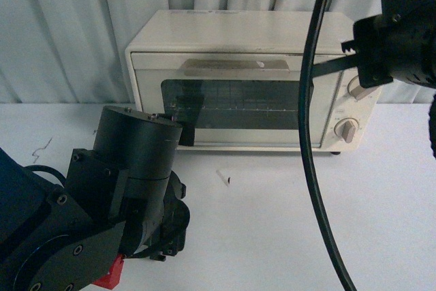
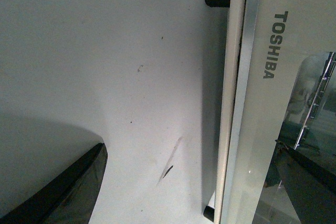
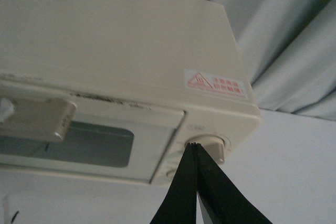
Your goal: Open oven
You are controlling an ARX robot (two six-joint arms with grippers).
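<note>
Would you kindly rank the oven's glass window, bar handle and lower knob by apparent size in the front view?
Glass window, largest
bar handle
lower knob, smallest
All sit on the oven front, so nearness barely matters.

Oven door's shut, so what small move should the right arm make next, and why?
Probably slide the right pincer across to the door handle, opening it on the way. The oven is closed, and the pincer is shut, pointing toward the upper knob, not the handle.
</note>
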